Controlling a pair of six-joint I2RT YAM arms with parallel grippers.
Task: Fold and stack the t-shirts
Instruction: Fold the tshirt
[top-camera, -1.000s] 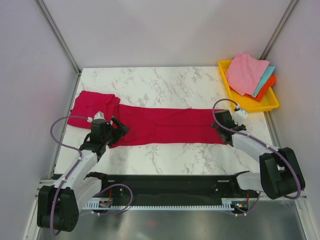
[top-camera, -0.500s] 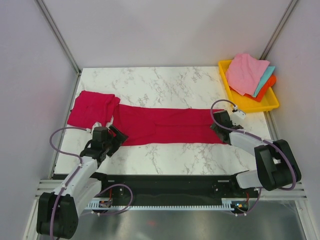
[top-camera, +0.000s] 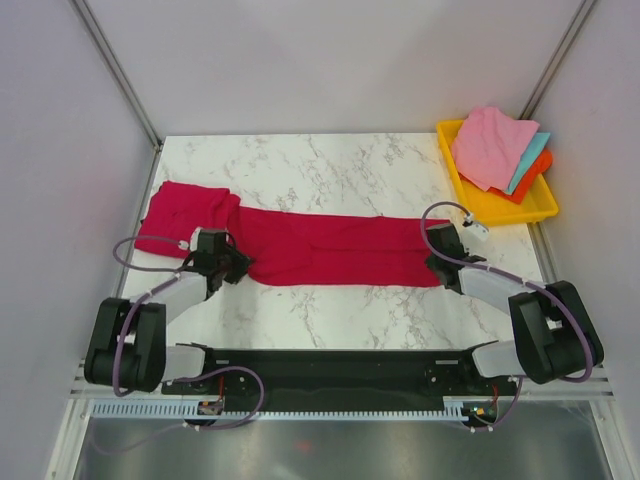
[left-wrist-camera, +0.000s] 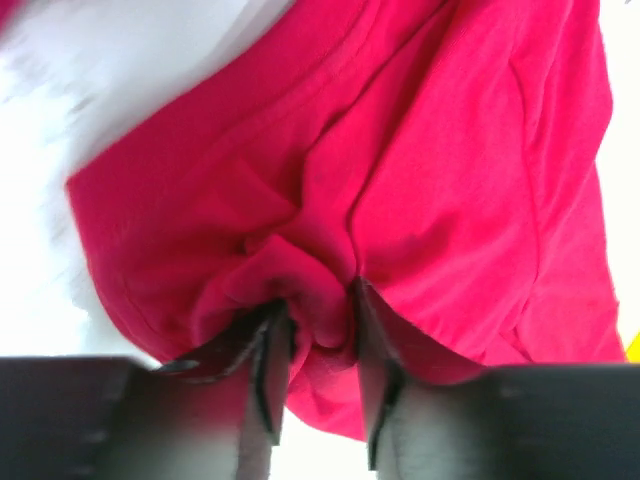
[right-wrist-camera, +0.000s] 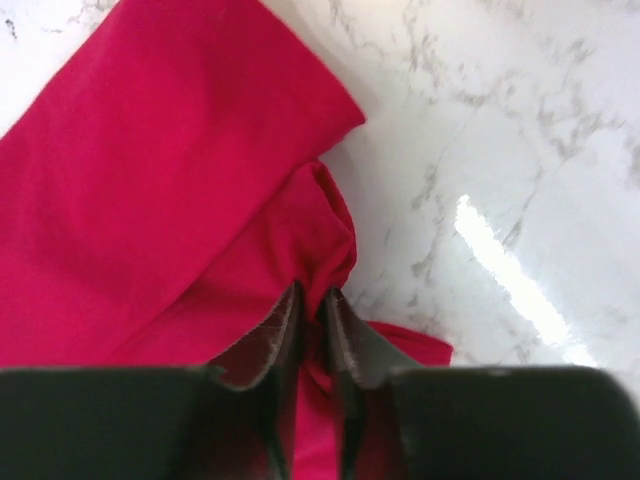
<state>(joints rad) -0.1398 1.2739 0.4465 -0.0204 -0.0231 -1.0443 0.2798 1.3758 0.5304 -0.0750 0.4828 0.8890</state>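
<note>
My left gripper (left-wrist-camera: 315, 310) is clamped on a bunched fold at one end of the long t-shirt (top-camera: 330, 250). My right gripper (right-wrist-camera: 312, 305) pinches the corner of the opposite end. The shirt lies as a flat band on the marble table (top-camera: 330, 160), stretched between the two. The second t-shirt (top-camera: 185, 215) lies just beyond the left gripper, to its outer side, meeting the band. Well beyond the right gripper sits a yellow tray (top-camera: 500, 212) of cloths.

Both arms stretched low and forward. Left gripper (left-wrist-camera: 315, 310) and right gripper (right-wrist-camera: 312, 300) each pinched tight on red t-shirt (top-camera: 330, 250).
</note>
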